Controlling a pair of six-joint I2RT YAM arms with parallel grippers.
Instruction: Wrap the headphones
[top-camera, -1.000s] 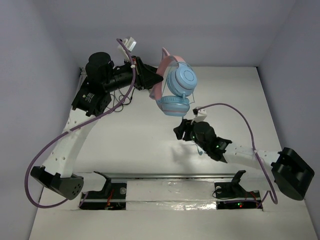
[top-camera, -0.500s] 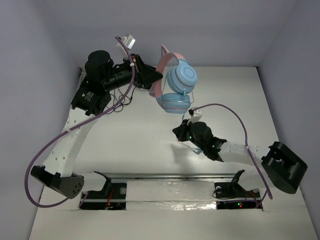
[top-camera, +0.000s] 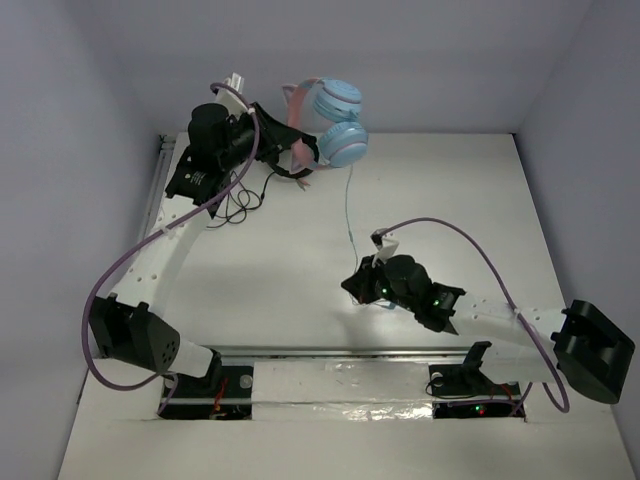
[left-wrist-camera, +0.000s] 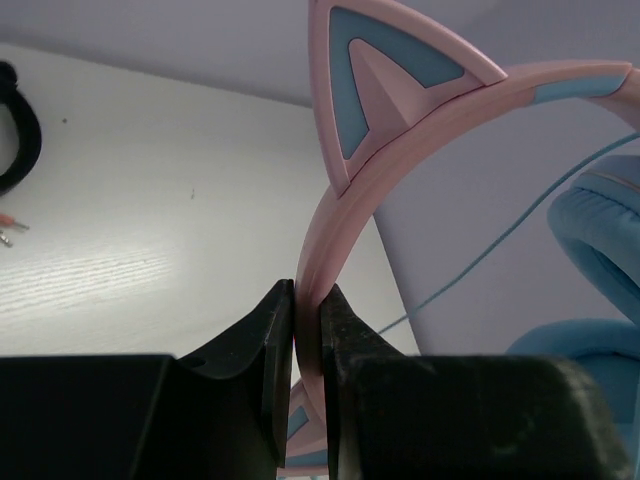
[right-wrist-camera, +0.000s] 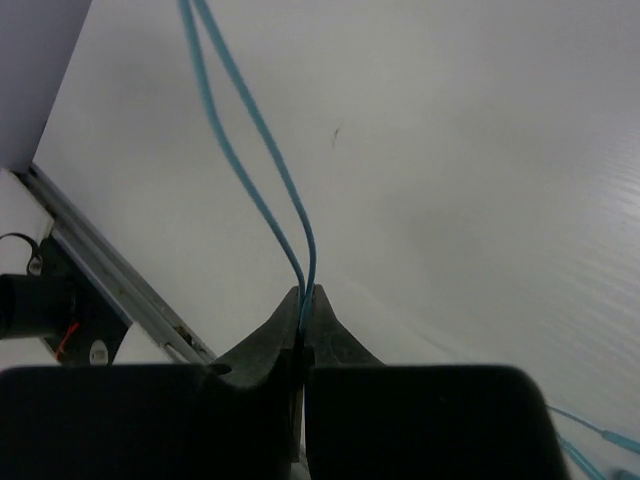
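Observation:
The headphones (top-camera: 338, 146), with light blue earcups and a pink cat-eared headband (left-wrist-camera: 345, 205), hang in the air at the back of the table. My left gripper (top-camera: 296, 152) is shut on the headband, which is pinched between its fingertips (left-wrist-camera: 308, 292). The thin pale blue cable (top-camera: 348, 210) runs from the earcups down toward the near side. There my right gripper (top-camera: 356, 284) is shut on it low over the table. In the right wrist view two strands of the cable (right-wrist-camera: 262, 140) come together between the closed jaws (right-wrist-camera: 303, 296).
A black cable (top-camera: 240, 205) lies in loops on the table under the left arm, and part of a black object (left-wrist-camera: 18, 130) shows at the left of the left wrist view. A metal rail (top-camera: 340, 352) runs along the table's near edge.
The left arm has swung the headphones down, back and to the left. The right gripper has shut on the cable and moved toward the near edge, drawing the cable out.

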